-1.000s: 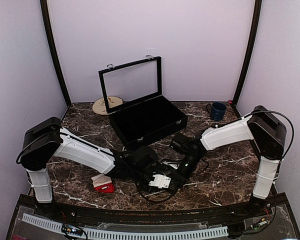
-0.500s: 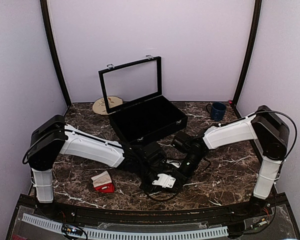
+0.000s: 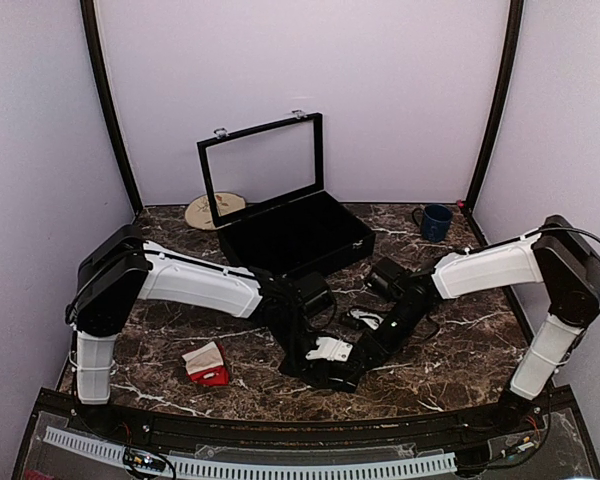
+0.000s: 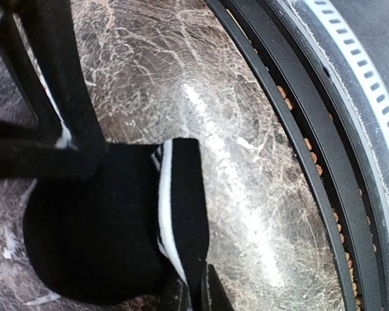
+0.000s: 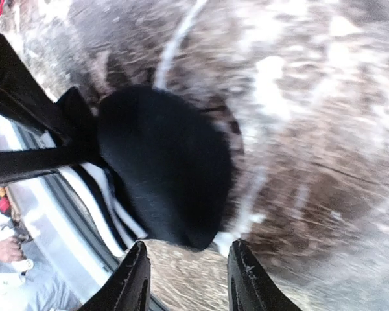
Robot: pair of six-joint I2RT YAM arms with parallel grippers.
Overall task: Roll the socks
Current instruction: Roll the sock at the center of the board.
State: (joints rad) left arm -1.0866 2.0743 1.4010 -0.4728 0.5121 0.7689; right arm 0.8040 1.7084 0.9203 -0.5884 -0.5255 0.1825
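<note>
The two tools meet nose to nose over a black striped sock, each barring the other's way ahead. The right tool, its jaws apart, has bare counter free on its outer side. Close alongside the left tool runs the counter's raised black rim. Beyond both tools the open black case walls off the middle. A red sock lies well to the left tool's outer side.

2 arms, 1 blk case, 1 blue mug, 1 round mat, 1 red sock bundle, 1 blk striped sock.
</note>
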